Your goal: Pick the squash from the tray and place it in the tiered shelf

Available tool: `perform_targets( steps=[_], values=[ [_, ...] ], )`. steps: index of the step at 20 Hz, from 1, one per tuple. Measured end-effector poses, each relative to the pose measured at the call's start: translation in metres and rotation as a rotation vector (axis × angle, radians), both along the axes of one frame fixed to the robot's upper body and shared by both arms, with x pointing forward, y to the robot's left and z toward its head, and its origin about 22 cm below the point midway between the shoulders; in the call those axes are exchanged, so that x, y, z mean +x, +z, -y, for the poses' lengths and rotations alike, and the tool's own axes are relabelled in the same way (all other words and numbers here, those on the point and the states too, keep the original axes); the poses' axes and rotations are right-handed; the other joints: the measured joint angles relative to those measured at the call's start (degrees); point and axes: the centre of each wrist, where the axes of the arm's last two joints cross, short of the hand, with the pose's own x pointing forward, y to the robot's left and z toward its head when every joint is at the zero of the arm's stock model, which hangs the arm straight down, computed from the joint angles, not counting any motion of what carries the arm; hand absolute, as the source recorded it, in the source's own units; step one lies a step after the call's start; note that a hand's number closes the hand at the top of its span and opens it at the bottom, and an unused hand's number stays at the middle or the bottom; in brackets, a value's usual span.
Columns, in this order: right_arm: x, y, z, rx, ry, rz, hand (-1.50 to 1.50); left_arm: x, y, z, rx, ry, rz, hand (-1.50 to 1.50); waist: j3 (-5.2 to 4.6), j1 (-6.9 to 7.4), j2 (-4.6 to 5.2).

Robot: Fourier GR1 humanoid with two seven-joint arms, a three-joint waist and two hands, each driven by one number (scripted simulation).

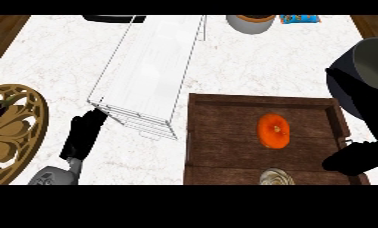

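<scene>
The right hand (353, 159) runs off the right edge, its fingers too dark to read.

1. You have bare desk (244, 62) between the tiered shelf (151, 67) and the tray (221, 122).
2. The squash (273, 130) lies uncovered from above; a round metal object (277, 177) sits near it.
3. Your right hand (353, 158) overlaps the tray's right rim.
</scene>
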Motion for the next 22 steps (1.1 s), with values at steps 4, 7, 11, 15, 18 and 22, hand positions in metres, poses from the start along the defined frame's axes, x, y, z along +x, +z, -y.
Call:
perform_targets(
  steps=[4,7,11,15,18,22],
  values=[
    [0.014,-0.008,-0.037,-0.004,0.033,-0.018,-1.5,-0.003,0.001,0.003,-0.005,-0.002,-0.002,0.0,0.09,-0.03,-0.01],
    [0.02,-0.018,-0.06,0.011,0.058,-0.066,-1.5,-0.005,0.001,0.0,-0.008,0.007,-0.007,0.0,0.1,-0.27,-0.05],
    [0.025,-0.034,-0.08,-0.003,0.062,-0.118,-1.5,-0.004,0.004,-0.002,-0.002,0.012,-0.02,0.0,0.12,-0.76,-0.15],
    [0.031,-0.048,-0.095,-0.018,0.051,-0.151,-1.5,-0.005,0.002,-0.003,-0.004,0.023,-0.011,0.0,0.16,-1.14,-0.2],
    [0.028,-0.054,-0.1,-0.037,0.048,-0.159,-1.5,-0.007,0.002,-0.004,-0.004,0.029,-0.013,0.0,0.17,-1.58,-0.3],
    [0.032,-0.063,-0.102,-0.088,0.026,-0.143,-1.5,-0.006,0.001,-0.007,-0.002,0.026,-0.019,0.0,0.18,-1.76,-0.3]
  ],
)
